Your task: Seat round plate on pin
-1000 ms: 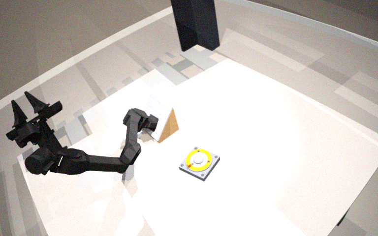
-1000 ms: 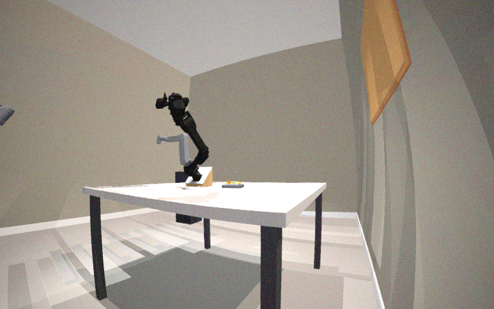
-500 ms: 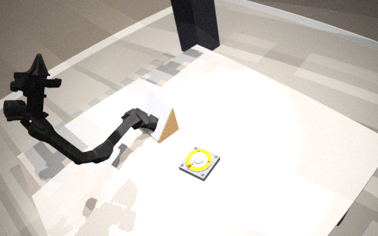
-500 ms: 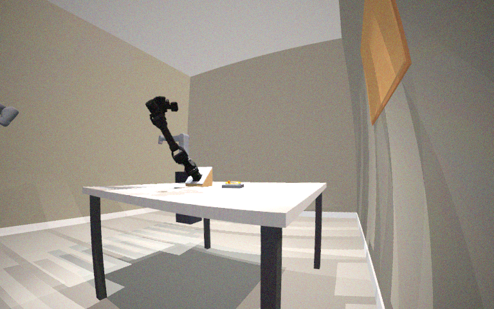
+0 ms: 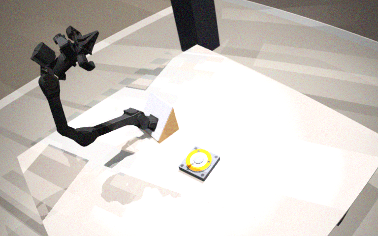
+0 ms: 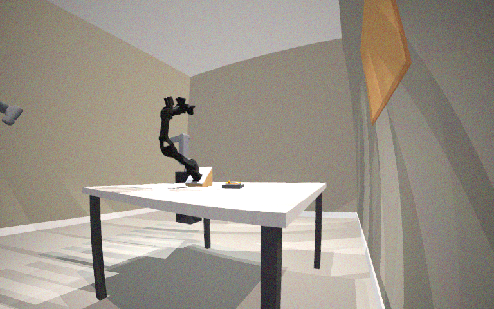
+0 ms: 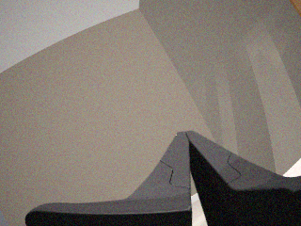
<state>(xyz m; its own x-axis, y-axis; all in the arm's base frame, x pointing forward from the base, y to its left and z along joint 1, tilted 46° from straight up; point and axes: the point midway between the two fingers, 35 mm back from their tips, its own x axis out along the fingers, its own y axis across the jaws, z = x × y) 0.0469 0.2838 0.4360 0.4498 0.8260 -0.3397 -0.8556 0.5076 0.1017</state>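
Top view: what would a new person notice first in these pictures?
Probably the black arm, which rises from a wedge-shaped mount and holds its shut, empty claw high up, far from the work. Next comes the yellow plate on its grey base, a bright spot near the middle of the white table, with an orange tab on the edge facing the arm's side.
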